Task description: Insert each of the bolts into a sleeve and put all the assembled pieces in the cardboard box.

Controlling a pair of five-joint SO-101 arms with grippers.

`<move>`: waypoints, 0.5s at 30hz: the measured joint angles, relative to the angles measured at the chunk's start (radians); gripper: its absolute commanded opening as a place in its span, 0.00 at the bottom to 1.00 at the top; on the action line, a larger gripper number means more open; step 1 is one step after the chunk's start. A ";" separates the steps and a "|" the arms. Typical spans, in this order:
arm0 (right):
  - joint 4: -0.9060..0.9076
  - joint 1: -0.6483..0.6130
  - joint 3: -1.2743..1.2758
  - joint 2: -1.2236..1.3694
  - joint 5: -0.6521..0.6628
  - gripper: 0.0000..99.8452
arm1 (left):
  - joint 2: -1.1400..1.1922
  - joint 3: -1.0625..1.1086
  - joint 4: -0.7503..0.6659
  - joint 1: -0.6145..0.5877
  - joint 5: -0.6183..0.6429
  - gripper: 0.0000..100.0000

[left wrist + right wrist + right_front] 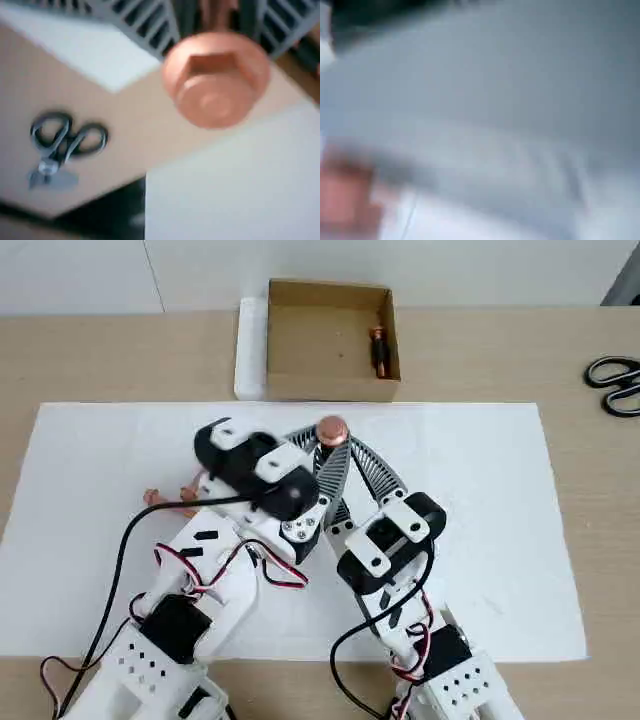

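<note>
- Spanning most of the table: white paper.
- Box sits just past the paper's far edge, top open. One done piece lies inside by the right wall, long axis running near-to-far.
- Right gripper: its two ribbed fingers converge in a V and pinch the bolt just under the head, going by the high view.
- Left gripper: just beside the bolt; can't tell if it's spread or closed.
- Scissors: far right on bare table, well apart from the work.
- Bolt: held over the paper, near the box's front wall but short of it. Head faces up in the high view, so long axis is approx vertical. Shank points down btw the fingers, mostly hidden. Left wrist view has the head face-on: hex on a round flange.
- Handling, my guess: small, light, stiff metal, smooth so prob slippery, won't deform. Best hold is the shank right below the flange or across the hex flats, leaving the tip free for a sleeve.
- Loose copper bits: on the paper left of the left arm, partly hidden. Bolts or sleeves, can't tell.
</note>
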 measured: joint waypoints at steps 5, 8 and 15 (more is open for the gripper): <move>0.000 0.003 0.002 0.000 0.002 0.00 | 0.000 -0.071 0.146 -0.009 -0.003 0.29; 0.000 0.003 0.000 0.000 0.002 0.00 | 0.000 -0.133 0.158 -0.060 -0.003 0.29; 0.000 0.003 0.003 0.000 0.002 0.00 | -0.006 -0.331 0.160 -0.184 -0.025 0.29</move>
